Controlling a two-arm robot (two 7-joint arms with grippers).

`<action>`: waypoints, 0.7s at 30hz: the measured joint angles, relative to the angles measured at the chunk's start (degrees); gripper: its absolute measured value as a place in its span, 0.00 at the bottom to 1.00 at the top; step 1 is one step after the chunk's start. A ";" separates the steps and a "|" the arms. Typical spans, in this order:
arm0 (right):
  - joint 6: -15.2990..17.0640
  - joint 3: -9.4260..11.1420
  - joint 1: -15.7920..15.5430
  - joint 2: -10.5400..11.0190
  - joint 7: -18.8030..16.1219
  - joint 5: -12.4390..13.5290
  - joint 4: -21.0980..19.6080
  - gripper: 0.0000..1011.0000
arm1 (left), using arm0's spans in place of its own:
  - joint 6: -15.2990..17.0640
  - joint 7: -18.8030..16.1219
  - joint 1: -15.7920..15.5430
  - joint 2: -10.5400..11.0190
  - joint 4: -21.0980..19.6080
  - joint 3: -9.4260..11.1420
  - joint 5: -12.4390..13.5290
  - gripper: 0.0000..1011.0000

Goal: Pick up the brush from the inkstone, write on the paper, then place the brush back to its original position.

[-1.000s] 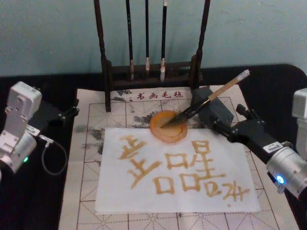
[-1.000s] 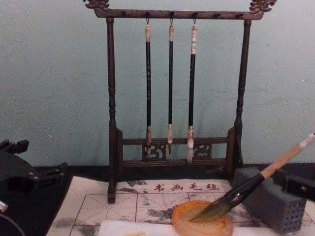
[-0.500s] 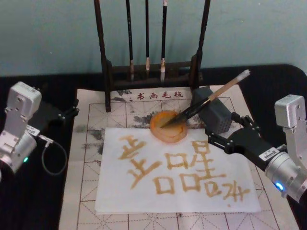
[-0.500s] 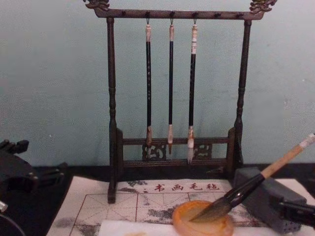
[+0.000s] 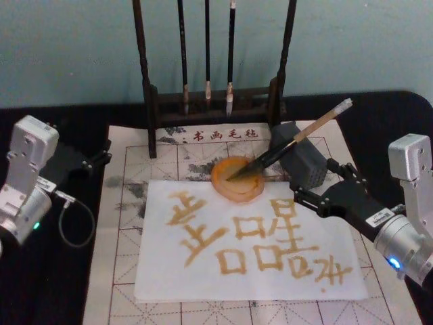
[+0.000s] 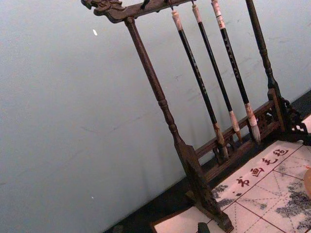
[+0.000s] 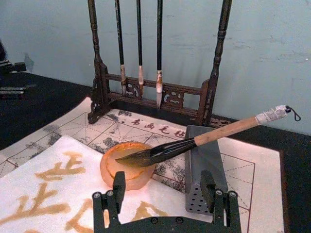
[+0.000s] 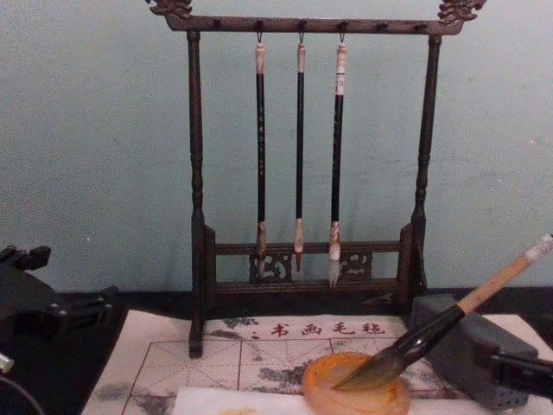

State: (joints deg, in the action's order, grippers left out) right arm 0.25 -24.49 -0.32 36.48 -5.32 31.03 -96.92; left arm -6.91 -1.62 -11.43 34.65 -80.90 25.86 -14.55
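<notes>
Brush (image 5: pixel 291 145): lies free, bristles in the orange dish (image 5: pixel 237 178), handle propped on the grey block (image 5: pixel 302 161) and slanting up to the right
Right gripper (image 7: pixel 164 188): jaws spread wide and empty; hangs just short of dish and block, over the paper's far right part
Left gripper (image 5: pixel 95 160): parked at the table's left side; jaws wide open
Paper (image 5: pixel 203 271): covered with amber characters
Handling: probably light and stiff in the handle, soft wet tip; best taken at the black lower handle near the block
Rack (image 8: pixel 302 173): behind, three thin brushes hanging
</notes>
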 joint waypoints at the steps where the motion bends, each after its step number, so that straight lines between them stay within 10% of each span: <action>1: 0.00 0.00 0.00 0.00 0.00 0.02 0.00 0.99 | 0.00 0.00 0.00 0.00 0.00 0.00 0.00 0.99; 21: -0.10 0.02 -0.01 0.00 0.00 0.18 0.00 0.99 | 0.00 0.00 0.00 0.00 0.00 0.00 0.00 0.99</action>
State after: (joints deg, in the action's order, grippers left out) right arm 0.16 -24.47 -0.33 36.48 -5.31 31.21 -96.92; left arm -6.91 -1.62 -11.43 34.65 -80.90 25.86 -14.55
